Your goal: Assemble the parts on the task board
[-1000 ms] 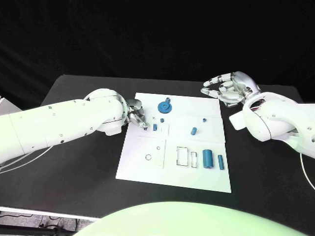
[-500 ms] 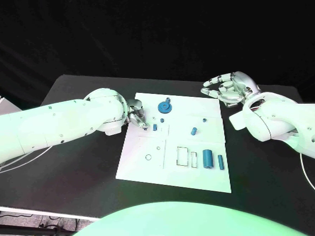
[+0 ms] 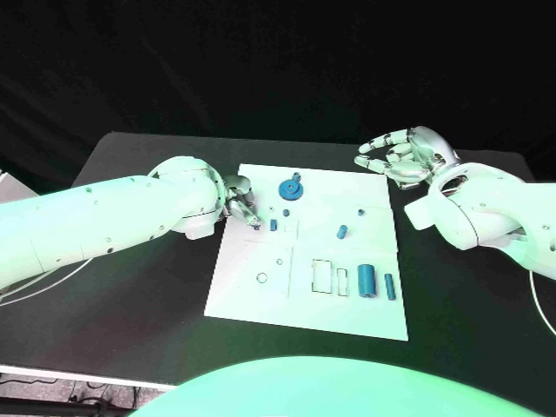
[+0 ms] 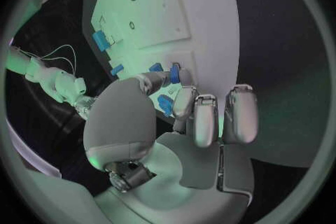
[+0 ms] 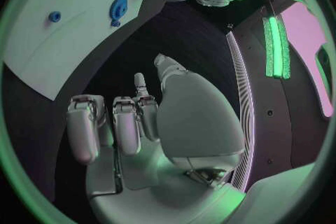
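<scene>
A small blue peg [image 3: 273, 224] stands near the left edge of the white task board [image 3: 306, 300], and in the left wrist view a short blue piece [image 4: 174, 73] is seen pinched at the fingertips of the left hand [image 3: 240, 205]; whether these are one and the same part cannot be told. The part is judged to be light, rigid plastic with smooth, rather slippery sides, so it is best taken across its round flank, near the upper end, with a pinch kept square so that it does not tip or squirt out. Little force should be needed; alignment with its hole matters more.

Further out on the board lie a blue gear [image 3: 291, 188] near the far edge, a small blue stub [image 3: 342, 231] in the middle, and two longer blue cylinders [image 3: 367, 279] beside outlined slots towards the near right. These are judged equally hard and light, the cylinders apt to roll.

The right hand [image 3: 403, 155] is held above the table [image 3: 141, 287] beyond the board's far right corner, fingers curled in loosely on nothing.
</scene>
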Controlling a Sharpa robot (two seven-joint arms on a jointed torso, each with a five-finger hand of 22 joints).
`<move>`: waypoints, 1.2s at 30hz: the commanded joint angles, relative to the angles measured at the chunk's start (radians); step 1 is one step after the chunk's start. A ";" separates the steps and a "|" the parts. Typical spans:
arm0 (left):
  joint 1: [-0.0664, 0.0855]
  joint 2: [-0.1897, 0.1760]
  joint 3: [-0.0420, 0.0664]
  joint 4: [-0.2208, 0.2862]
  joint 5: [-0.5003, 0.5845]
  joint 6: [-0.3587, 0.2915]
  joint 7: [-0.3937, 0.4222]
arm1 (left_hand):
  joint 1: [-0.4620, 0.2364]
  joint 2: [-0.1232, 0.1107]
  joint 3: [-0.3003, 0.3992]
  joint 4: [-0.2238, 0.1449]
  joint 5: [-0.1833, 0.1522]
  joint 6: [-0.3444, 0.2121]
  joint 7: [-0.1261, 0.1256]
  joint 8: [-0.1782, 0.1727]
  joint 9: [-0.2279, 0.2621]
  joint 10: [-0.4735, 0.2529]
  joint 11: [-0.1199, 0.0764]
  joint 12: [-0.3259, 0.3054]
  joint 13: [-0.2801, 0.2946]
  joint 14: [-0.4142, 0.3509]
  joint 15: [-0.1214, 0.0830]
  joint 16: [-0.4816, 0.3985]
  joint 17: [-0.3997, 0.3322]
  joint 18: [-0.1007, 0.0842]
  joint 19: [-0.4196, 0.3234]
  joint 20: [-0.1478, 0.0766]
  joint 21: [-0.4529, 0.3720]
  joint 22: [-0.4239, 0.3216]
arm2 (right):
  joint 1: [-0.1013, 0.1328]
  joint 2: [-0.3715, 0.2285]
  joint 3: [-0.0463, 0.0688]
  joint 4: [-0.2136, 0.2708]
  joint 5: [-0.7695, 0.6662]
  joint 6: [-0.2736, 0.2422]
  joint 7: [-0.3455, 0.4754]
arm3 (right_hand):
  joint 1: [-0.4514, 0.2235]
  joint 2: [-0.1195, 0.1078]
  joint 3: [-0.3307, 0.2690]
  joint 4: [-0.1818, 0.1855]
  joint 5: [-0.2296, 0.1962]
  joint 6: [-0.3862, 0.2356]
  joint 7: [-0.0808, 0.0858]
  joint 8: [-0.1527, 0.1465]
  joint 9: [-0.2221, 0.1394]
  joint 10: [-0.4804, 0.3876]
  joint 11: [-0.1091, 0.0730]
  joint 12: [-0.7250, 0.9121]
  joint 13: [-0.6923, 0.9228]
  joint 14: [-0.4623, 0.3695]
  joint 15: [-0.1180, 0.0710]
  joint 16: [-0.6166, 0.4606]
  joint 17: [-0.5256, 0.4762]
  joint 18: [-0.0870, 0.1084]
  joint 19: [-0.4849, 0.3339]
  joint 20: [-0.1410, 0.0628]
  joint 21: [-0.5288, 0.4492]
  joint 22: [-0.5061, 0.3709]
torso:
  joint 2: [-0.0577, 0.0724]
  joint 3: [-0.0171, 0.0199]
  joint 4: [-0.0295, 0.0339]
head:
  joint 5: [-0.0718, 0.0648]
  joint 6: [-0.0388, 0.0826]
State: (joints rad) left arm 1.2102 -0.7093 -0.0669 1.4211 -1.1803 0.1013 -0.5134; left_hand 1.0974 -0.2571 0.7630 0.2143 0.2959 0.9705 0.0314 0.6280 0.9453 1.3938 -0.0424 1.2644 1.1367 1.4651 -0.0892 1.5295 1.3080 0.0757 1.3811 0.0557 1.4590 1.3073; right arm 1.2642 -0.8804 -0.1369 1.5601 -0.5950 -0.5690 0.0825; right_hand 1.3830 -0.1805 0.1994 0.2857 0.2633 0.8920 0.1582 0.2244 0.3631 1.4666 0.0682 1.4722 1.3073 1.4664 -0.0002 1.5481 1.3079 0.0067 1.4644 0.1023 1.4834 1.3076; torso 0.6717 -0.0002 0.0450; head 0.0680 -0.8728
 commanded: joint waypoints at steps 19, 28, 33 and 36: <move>-0.008 0.001 -0.007 -0.011 0.036 0.020 -0.021 | -0.040 -0.002 -0.081 -0.002 0.000 0.015 -0.011 -0.015 -0.017 -0.011 -0.003 -0.003 -0.002 0.083 -0.004 0.000 0.174 -0.017 -0.005 0.003 -0.009 0.042 | -0.001 -0.001 0.000 0.002 -0.007 0.012 0.012 | -0.009 0.002 0.005 0.000 0.005 -0.008 0.001 0.004 -0.001 0.009 0.008 -0.004 0.173 0.088 0.002 -0.005 0.196 0.017 0.058 0.004 -0.006 0.201 | 0.000 0.0003 0.0001 | -0.002 0.000; -0.008 0.002 -0.007 -0.011 0.038 0.015 -0.022 | -0.038 0.003 -0.155 0.033 0.000 0.019 -0.010 -0.020 -0.021 -0.012 -0.002 -0.003 -0.002 0.083 -0.003 0.000 0.175 -0.017 -0.005 0.002 -0.011 0.041 | -0.001 -0.001 0.000 0.002 -0.007 0.012 0.012 | -0.009 0.002 0.005 0.000 0.005 -0.008 0.001 0.004 -0.001 0.009 0.008 -0.004 0.173 0.088 0.002 -0.005 0.196 0.017 0.058 0.004 -0.006 0.201 | 0.000 0.0005 0.0000 | -0.003 0.000; -0.008 0.002 -0.007 -0.011 0.038 0.015 -0.023 | -0.035 0.005 -0.171 0.041 0.000 0.020 -0.010 -0.021 -0.022 -0.012 -0.002 -0.002 -0.002 0.083 -0.003 0.000 0.175 -0.017 -0.005 0.002 -0.011 0.042 | -0.001 -0.001 0.000 0.002 -0.007 0.012 0.012 | -0.009 0.002 0.005 0.000 0.005 -0.008 0.001 0.004 -0.001 0.009 0.008 -0.004 0.173 0.088 0.002 -0.005 0.196 0.017 0.058 0.004 -0.006 0.201 | 0.000 0.0006 0.0000 | -0.005 0.000; -0.008 0.002 -0.007 -0.011 0.039 0.015 -0.024 | -0.032 0.004 -0.190 0.050 0.000 0.020 -0.009 -0.022 -0.023 -0.013 -0.001 -0.004 -0.004 0.083 -0.003 0.000 0.174 -0.017 -0.005 0.002 -0.011 0.042 | -0.001 -0.001 0.000 0.002 -0.007 0.012 0.012 | -0.009 0.002 0.005 0.000 0.005 -0.008 0.001 0.004 -0.001 0.009 0.008 -0.004 0.173 0.088 0.002 -0.005 0.196 0.017 0.058 0.004 -0.006 0.201 | 0.000 0.0004 -0.0004 | -0.004 0.000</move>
State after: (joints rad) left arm 1.2102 -0.7096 -0.0676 1.4092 -1.1536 0.0940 -0.5249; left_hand 1.0643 -0.2594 0.5790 0.2632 0.2968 0.9849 0.0213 0.6097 0.9238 1.3864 -0.0427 1.2641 1.1339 1.4651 -0.0892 1.5295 1.3077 0.0757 1.3811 0.0557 1.4512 1.3079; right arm 1.2642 -0.8817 -0.1369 1.5608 -0.5950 -0.5691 0.0825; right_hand 1.3830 -0.1804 0.1993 0.2857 0.2633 0.8920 0.1582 0.2244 0.3632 1.4667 0.0682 1.4722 1.3073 1.4664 -0.0002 1.5481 1.3074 0.0067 1.4644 0.1023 1.4834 1.3073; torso 0.6717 0.0002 0.0450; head 0.0635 -0.8728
